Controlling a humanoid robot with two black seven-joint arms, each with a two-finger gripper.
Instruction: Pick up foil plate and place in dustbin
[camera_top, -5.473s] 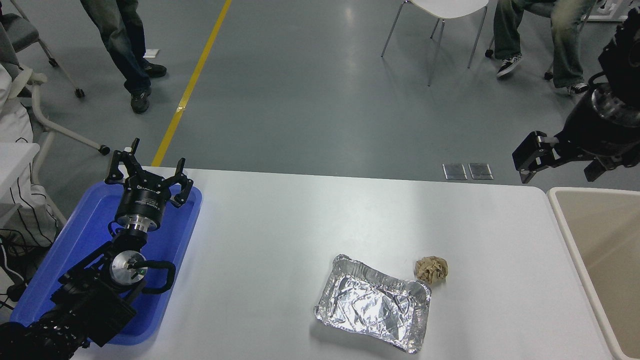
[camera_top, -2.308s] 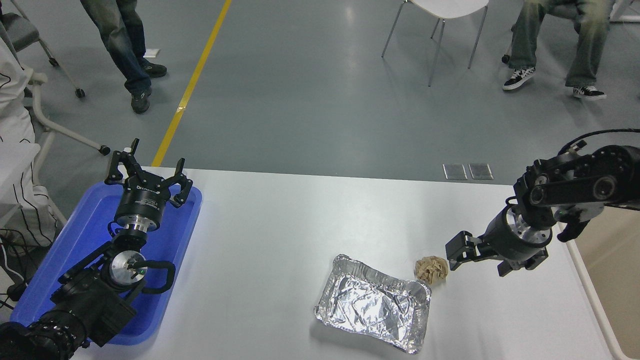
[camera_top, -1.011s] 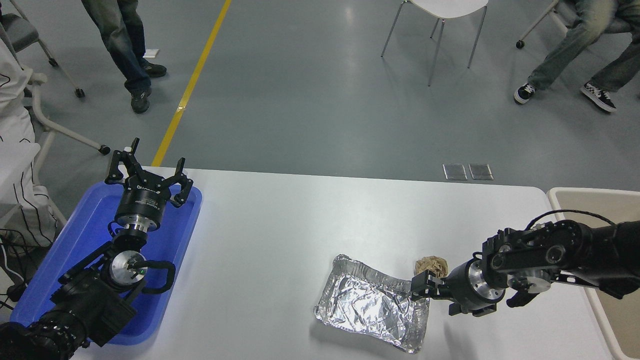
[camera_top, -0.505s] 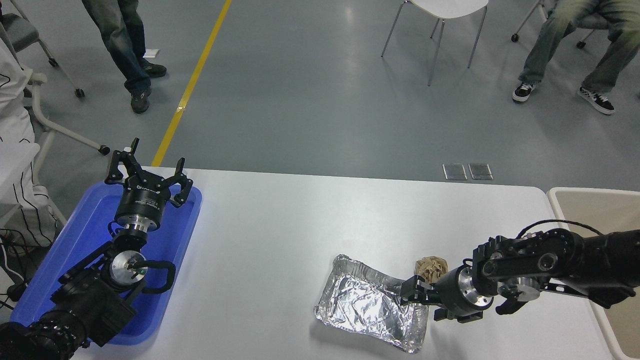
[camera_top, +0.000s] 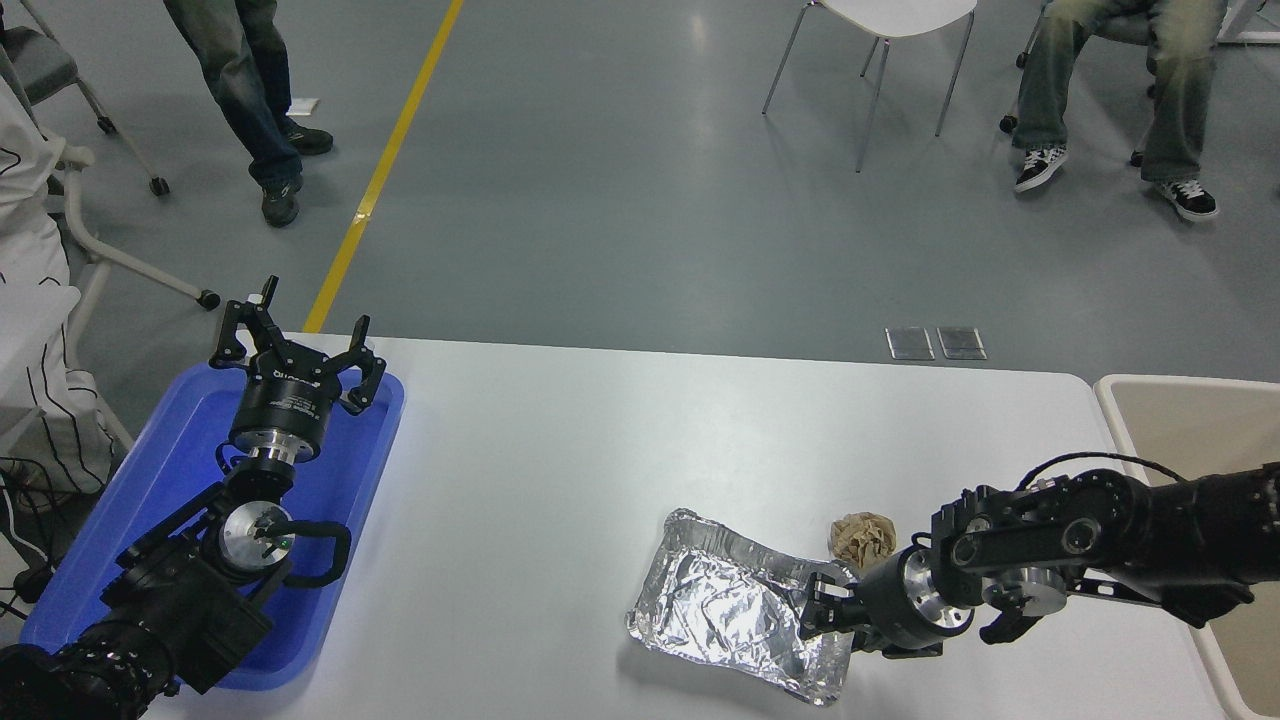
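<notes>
The foil plate (camera_top: 725, 610) lies on the white table (camera_top: 600, 440) near its front edge, right of the middle. My right gripper (camera_top: 826, 610) reaches in from the right, low over the table, and sits at the plate's right rim, covering part of it. The rim's far right corner looks a little bent beside the gripper. The dustbin (camera_top: 1170, 415) stands at the table's right end, partly behind my right arm. My left gripper (camera_top: 297, 345) is parked open and empty over the blue tray (camera_top: 160, 460) at the lower left.
A small crumpled tan paper ball (camera_top: 862, 538) lies just behind the plate's right end, close to my right wrist. A white chair (camera_top: 880, 30) and people's legs stand on the floor beyond the table.
My right arm came down from above the dustbin, swung left past the paper ball and settled lower onto the plate's right rim. The plate has stayed in place. The left arm has not moved.
</notes>
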